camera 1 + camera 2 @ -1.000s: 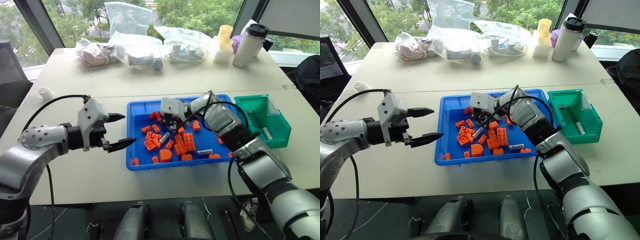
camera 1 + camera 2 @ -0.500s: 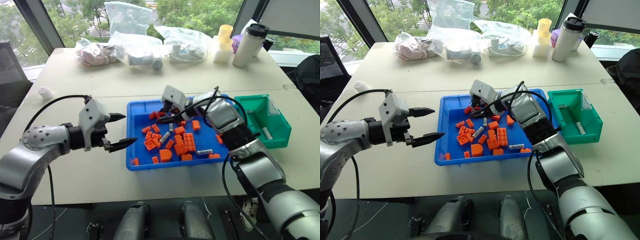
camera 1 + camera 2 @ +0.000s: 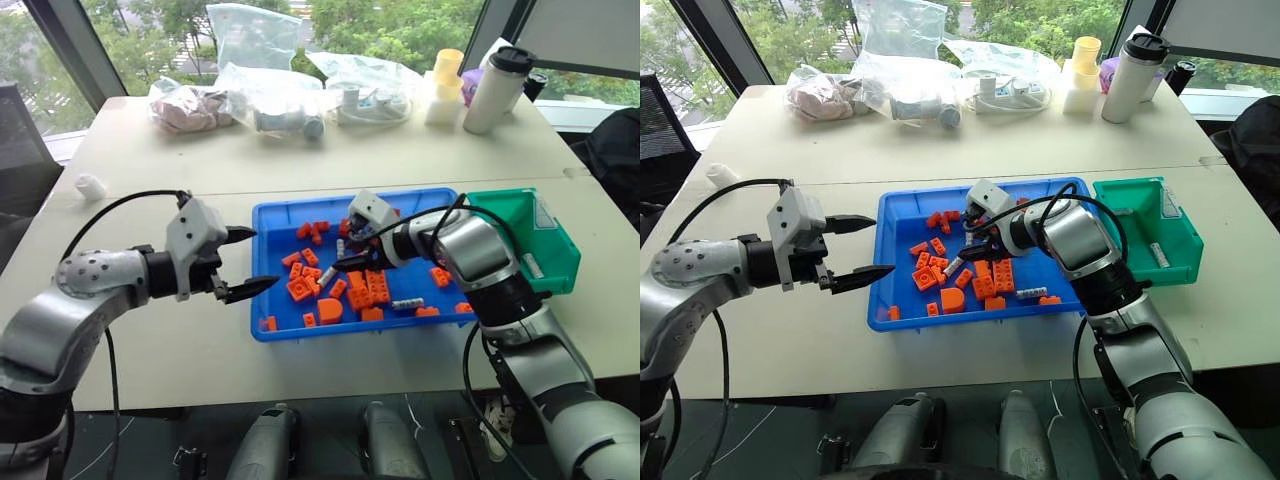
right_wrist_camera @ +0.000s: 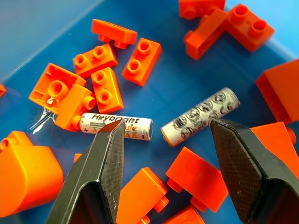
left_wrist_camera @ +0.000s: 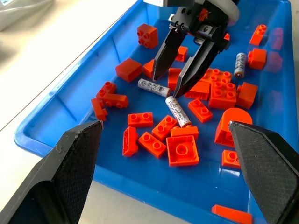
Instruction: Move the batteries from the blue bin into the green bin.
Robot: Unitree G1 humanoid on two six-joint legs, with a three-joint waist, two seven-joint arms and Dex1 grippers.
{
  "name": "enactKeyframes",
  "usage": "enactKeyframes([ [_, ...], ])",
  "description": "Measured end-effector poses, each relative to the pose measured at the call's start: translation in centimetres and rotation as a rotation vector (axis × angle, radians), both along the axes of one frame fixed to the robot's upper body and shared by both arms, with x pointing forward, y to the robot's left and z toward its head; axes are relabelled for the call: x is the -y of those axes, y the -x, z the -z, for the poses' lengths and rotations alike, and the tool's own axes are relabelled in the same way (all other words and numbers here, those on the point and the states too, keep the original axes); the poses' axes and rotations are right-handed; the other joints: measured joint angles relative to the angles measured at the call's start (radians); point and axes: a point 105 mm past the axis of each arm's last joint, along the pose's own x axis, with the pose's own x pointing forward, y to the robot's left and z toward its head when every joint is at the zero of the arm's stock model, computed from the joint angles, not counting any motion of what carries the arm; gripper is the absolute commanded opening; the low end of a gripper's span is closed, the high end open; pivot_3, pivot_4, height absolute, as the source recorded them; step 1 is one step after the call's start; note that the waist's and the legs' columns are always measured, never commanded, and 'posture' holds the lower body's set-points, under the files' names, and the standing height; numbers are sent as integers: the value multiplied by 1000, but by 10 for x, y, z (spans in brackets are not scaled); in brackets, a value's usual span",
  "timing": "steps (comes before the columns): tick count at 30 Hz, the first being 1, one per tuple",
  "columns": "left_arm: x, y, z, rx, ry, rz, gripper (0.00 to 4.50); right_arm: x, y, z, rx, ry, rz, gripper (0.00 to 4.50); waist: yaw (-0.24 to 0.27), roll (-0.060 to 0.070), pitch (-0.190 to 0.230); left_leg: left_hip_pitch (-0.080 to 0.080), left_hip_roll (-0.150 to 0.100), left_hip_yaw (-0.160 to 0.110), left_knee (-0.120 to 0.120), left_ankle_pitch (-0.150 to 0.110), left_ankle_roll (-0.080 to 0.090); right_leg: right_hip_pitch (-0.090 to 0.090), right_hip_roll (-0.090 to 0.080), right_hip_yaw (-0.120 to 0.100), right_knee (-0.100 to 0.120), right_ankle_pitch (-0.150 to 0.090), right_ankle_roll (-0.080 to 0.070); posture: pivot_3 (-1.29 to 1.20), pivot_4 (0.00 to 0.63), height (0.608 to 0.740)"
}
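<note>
The left gripper [image 3: 244, 262] hangs at the near-left just outside the blue bin [image 3: 262, 318], fingers spread and empty. Inside the tray, among orange toy bricks [image 5: 181, 150], 2 batteries lie end to end near the middle: one [image 4: 116, 127] printed with dark lettering, the other [image 4: 200, 116] patterned, tilted away from it. A 3rd [image 3: 408, 303] lies nearer the tray's right side. The right gripper [image 5: 176, 74] is poised just above the pair, fingers apart and holding nothing.

These cylinders look small, rigid and smooth; I judge them dense for their size and prone to roll or squirt out of a pinch. Take one across its middle, fingers square to its length.

Beyond, to the right, the green bin [image 3: 1118, 195] holds at least 1 battery [image 3: 1158, 256].
</note>
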Motion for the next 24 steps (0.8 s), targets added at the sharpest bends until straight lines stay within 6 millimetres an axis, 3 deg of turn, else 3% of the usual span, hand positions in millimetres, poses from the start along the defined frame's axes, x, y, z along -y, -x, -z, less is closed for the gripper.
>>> enactKeyframes([
  [14, 3, -2, 4, 11, -5, -4, 4500, -10, -18, 8, 17, 16, 37, 2892, 0, 0, 0, 0, 0, 0, 0, 0, 0, 0, 0, 0, 0, 0, 0, 0, 150, 740],
  [17, 3, -3, 4, 16, -4, -13, 4500, -11, -21, 9, 50, 46, 17, 2059, 0, 0, 0, 0, 0, 0, 0, 0, 0, 0, 0, 0, 0, 0, 0, 0, 150, 740],
  [21, 3, -4, 4, 18, -3, -19, 4500, -12, -23, 11, 96, 87, -14, 119, 0, 0, 0, 0, 0, 0, 0, 0, 0, 0, 0, 0, 0, 0, 0, 0, 150, 740],
  [24, 3, -4, 4, 18, -3, -19, 4500, -14, -23, 10, 114, 96, -33, 24, 0, 0, 0, 0, 0, 0, 0, 0, 0, 0, 0, 0, 0, 0, 0, 0, 150, 740],
])
